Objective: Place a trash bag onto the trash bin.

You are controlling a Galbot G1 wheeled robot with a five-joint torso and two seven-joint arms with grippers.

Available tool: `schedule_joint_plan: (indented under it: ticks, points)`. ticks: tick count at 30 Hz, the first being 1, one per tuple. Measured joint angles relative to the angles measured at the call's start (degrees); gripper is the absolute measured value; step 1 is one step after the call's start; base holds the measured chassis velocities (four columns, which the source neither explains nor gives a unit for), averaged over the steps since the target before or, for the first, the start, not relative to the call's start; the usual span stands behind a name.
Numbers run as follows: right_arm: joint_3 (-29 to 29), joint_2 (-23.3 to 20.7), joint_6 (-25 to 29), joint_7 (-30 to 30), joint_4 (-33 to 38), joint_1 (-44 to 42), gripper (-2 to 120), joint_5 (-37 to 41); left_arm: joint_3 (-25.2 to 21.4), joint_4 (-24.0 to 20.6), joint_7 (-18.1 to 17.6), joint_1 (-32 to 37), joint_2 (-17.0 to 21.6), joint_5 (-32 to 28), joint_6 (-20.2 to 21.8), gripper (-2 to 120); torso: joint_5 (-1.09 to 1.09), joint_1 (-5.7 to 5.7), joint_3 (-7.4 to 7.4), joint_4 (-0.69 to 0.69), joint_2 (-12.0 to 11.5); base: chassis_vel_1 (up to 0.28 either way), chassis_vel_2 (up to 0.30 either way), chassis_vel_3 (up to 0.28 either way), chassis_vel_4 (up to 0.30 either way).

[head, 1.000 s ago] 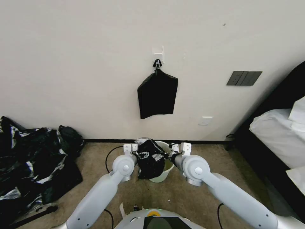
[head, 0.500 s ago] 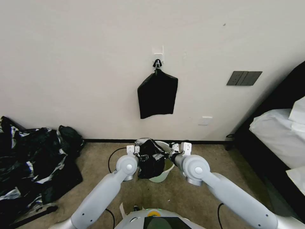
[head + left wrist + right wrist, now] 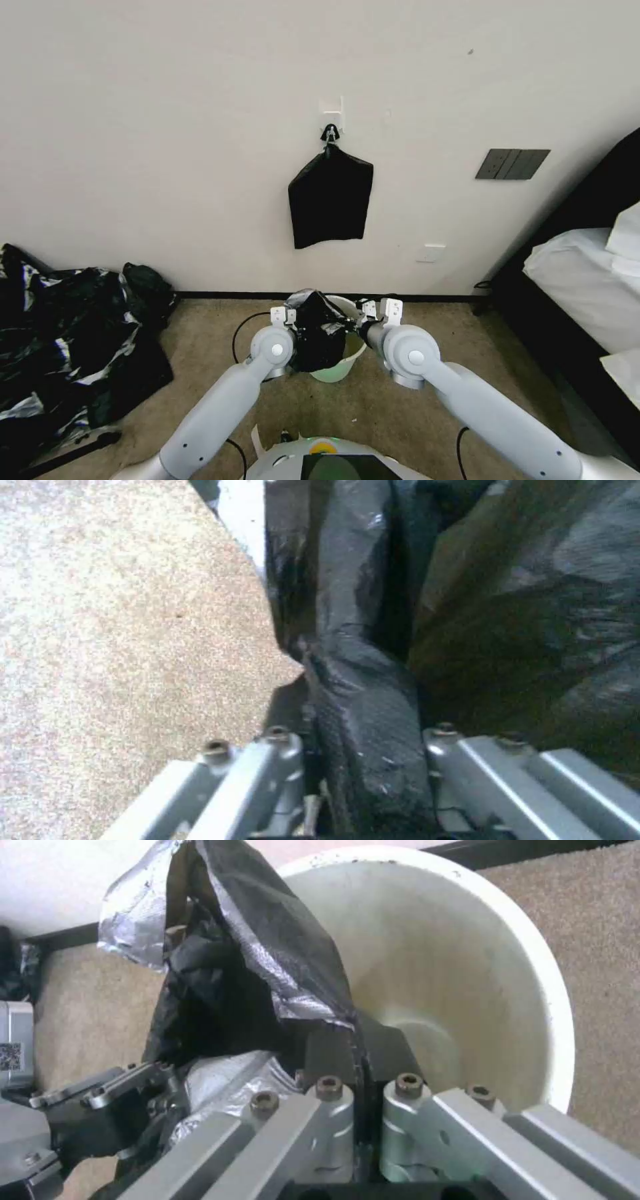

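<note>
Setting: pale wall above a black baseboard, beige carpet below. On the wall at 12 o'clock from the robot, a white hook carrying a flat black bundle; at 1 o'clock a dark switch plate, with a white outlet lower down. At 9 to 10 o'clock, a large heap of black-and-silvery plastic on the carpet against the wall. At 3 o'clock, a bed with white bedding. Item 1: trash bin, cream-white, round, upright on the carpet directly ahead near the baseboard; in the right wrist view its interior is bare on the right-hand half. Item 2: trash bag, glossy black with silvery glints, crumpled and draped over the bin's left rim, hanging partly down the outer wall, stretched between the two grippers. Item 3: left gripper, at the bin's 9 o'clock side, fingers pinching a thick fold of the bag between them, beside the carpet. Item 4: right gripper, at the bin's 3 o'clock rim, dark pads pressed together on a thin edge of the bag, poised over the bin's mouth.
</note>
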Motion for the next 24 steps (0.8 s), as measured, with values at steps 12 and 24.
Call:
schedule_joint_plan:
  ticks: [12,24]
  points:
    - [0.8,0.0,0.9,-0.6,2.7,-2.2,0,-3.7,-1.6,-2.0,1.2,3.0,-0.5,3.6,-9.5,1,-0.01,0.0,0.0,0.0,0.0,0.0,0.0,0.0,0.0]
    - [4.2,-0.1,3.0,-1.2,10.0,-5.0,0,-11.1,-7.7,-9.4,13.8,11.4,3.5,13.8,-17.6,1,0.0,0.0,0.0,0.0,0.0,0.0,0.0,0.0,0.0]
